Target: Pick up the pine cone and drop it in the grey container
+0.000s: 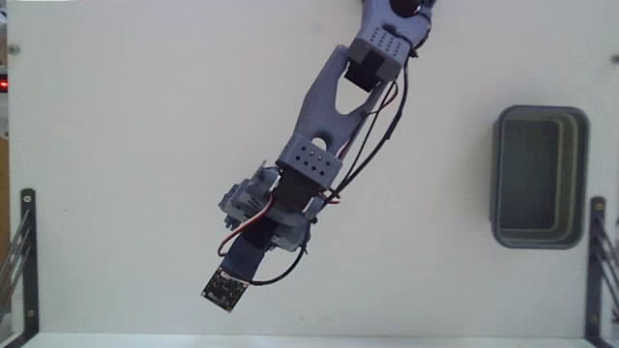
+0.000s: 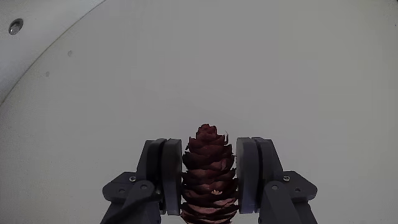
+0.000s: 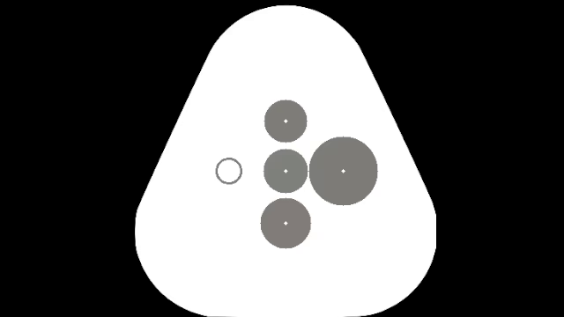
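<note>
One plain white surface (image 1: 126, 145) fills the fixed view, with black metal brackets at its lower left and lower right corners and a small red light at the left edge. At about three o'clock in that view sits the grey container (image 1: 498, 174), a rounded rectangular tub with a thick rim and a darker inside, well apart from the arm. The grey arm (image 1: 329, 106) enters from twelve o'clock and reaches down toward seven o'clock, trailing black and red cables, and ends in a small circuit board (image 1: 223, 287).

From that view the end effector is hidden under the arm's own body, and the pine cone cannot be seen at all. In the wrist view the end effector (image 2: 210, 180) sits at six o'clock, its two dark fingers clamped on the pine cone (image 2: 210, 168), one against each side. The reddish-brown cone stands upright, tip toward twelve o'clock, its base cut off by the bottom edge. Whether it touches the surface cannot be told.
</note>
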You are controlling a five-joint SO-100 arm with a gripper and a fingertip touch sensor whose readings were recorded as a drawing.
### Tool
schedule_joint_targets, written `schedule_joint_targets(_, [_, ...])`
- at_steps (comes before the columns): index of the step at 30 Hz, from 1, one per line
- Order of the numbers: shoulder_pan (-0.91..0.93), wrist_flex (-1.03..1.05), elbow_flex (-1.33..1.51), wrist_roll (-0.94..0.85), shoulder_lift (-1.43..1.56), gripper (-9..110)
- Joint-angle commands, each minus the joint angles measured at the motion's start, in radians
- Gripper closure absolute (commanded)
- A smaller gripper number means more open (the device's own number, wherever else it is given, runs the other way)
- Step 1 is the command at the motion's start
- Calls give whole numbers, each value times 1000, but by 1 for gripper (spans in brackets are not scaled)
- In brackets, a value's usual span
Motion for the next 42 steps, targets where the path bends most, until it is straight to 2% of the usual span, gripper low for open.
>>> schedule_joint_targets(1, [5, 8, -51, 2, 42, 56])
schedule_joint_targets(19, [-99, 9, 6, 2, 101, 56])
schedule_joint_targets(42, [-488, 11, 222, 2, 319, 56])
